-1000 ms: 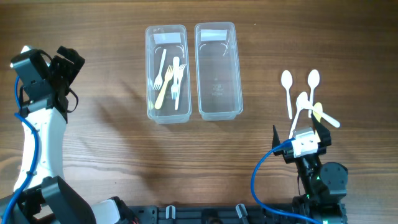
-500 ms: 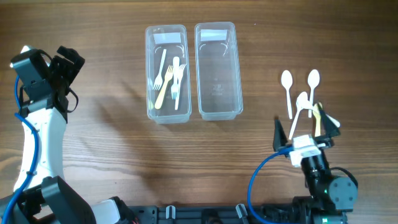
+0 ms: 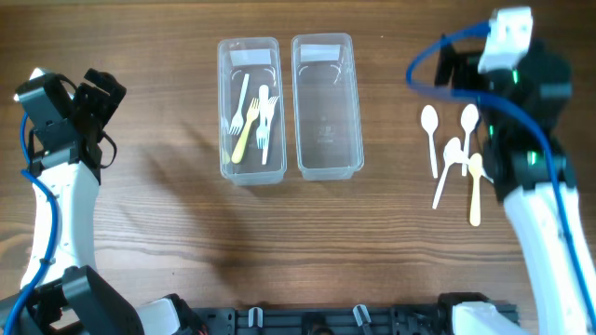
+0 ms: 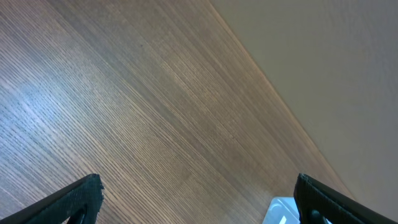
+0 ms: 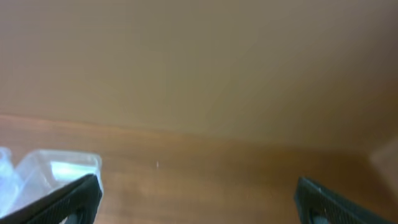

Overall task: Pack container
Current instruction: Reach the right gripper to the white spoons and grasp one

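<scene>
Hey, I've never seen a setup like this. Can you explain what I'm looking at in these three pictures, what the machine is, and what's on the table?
This is a robot with two arms at a wooden table. The wide picture looks straight down from above: the left arm is at the left edge and the right arm is at the right. The other two pictures come from a small camera on each wrist. The dark tips in their bottom corners are that gripper's own two fingers. The left gripper and the right gripper are both open and hold nothing. In the middle, two clear containers stand side by side. The left container has several forks in it, and the right container is empty. A few spoons lie loose on the table beside the right arm.
</scene>
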Robot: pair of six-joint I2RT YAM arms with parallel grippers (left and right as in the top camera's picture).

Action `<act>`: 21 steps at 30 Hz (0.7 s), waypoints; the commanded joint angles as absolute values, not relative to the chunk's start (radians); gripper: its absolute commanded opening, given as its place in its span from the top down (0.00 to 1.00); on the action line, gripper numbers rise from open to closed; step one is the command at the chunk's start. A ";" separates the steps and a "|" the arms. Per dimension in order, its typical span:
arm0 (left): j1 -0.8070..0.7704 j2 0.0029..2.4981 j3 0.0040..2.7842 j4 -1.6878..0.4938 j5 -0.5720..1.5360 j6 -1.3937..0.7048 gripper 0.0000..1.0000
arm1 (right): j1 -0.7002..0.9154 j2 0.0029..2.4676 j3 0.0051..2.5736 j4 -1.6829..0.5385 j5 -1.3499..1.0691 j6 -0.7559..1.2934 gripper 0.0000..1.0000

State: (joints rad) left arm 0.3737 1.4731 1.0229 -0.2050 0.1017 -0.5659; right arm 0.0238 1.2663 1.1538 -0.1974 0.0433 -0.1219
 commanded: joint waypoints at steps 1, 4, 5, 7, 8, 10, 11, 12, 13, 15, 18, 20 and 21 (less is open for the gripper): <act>0.378 1.459 1.040 -0.204 0.103 -0.573 0.00 | 0.022 1.367 1.249 -0.267 0.097 -0.134 0.00; 0.378 1.459 1.040 -0.204 0.103 -0.573 0.00 | 0.022 1.375 1.249 -0.352 0.097 -0.008 0.00; 0.378 1.459 1.040 -0.204 0.103 -0.573 0.00 | 0.020 1.372 1.249 -0.387 0.097 0.057 0.00; 0.378 1.459 1.040 -0.204 0.103 -0.573 0.00 | 0.007 1.375 1.249 -0.469 0.097 0.140 0.00; 0.378 1.459 1.040 -0.204 0.103 -0.573 0.00 | -0.006 1.384 1.249 -0.514 0.097 0.165 0.00; 0.378 1.459 1.040 -0.204 0.103 -0.573 0.00 | -0.028 1.419 1.249 -0.583 0.088 0.171 0.04; 0.378 1.459 1.040 -0.204 0.103 -0.573 0.00 | -0.034 1.446 1.249 -0.614 0.085 0.171 0.07; 0.378 1.459 1.040 -0.204 0.103 -0.573 0.00 | -0.035 1.473 1.249 -0.646 0.086 0.165 0.12; 0.378 1.459 1.040 -0.204 0.103 -0.573 0.00 | -0.037 1.501 1.249 -0.678 0.087 0.155 0.16; 0.378 1.459 1.040 -0.203 0.103 -0.573 0.00 | -0.045 1.550 1.249 -0.731 0.091 0.151 0.16; 0.378 1.459 1.040 -0.204 0.103 -0.573 0.00 | -0.079 1.607 1.249 -0.776 0.090 0.127 0.13; 0.378 1.459 1.040 -0.204 0.103 -0.573 0.00 | -0.112 1.628 1.249 -0.801 0.077 0.072 0.13; 0.378 1.459 1.040 -0.204 0.103 -0.573 0.00 | -0.131 1.630 1.249 -0.813 0.067 0.038 0.13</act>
State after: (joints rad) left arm 0.3737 1.4731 1.0229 -0.2054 0.1017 -0.5663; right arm -0.0814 1.6131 1.2350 -0.7925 0.0723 0.1146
